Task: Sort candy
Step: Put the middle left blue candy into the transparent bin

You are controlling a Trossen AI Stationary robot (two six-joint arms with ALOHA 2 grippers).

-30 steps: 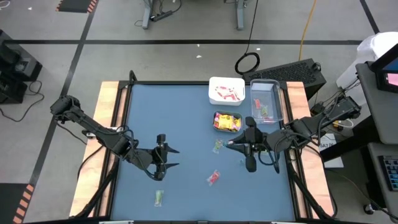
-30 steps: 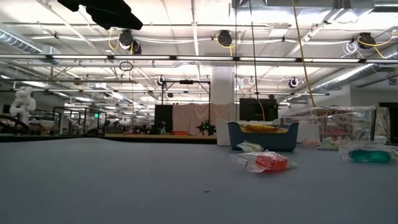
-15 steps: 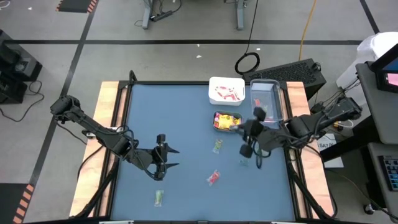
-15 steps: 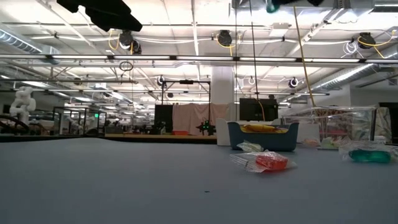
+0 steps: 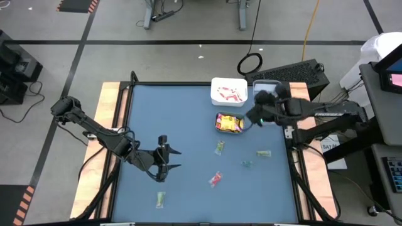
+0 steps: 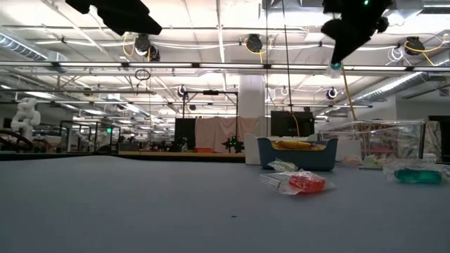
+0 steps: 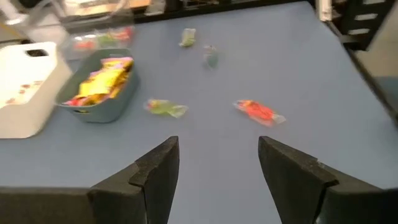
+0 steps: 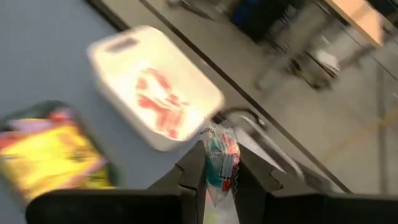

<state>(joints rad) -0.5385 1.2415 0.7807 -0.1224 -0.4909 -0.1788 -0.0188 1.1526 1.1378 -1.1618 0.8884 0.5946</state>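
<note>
Right gripper [image 8: 219, 168] pinches clear-wrapped green-red candy [image 8: 219, 158], high at upper right of high view, near clear container [image 5: 270, 94].

Risk: thin wrapper slips from narrow pinch, or release comes too early, so piece falls on table or in wrong box.

Left gripper [image 7: 214, 165] waits wide, empty, lower left.

White container [image 5: 227, 91]: red-white pieces. Teal container [image 5: 219, 123]: yellow packets. Clear container: few green-red pieces. Loose candy [image 5: 215, 179] lies lower centre.
</note>
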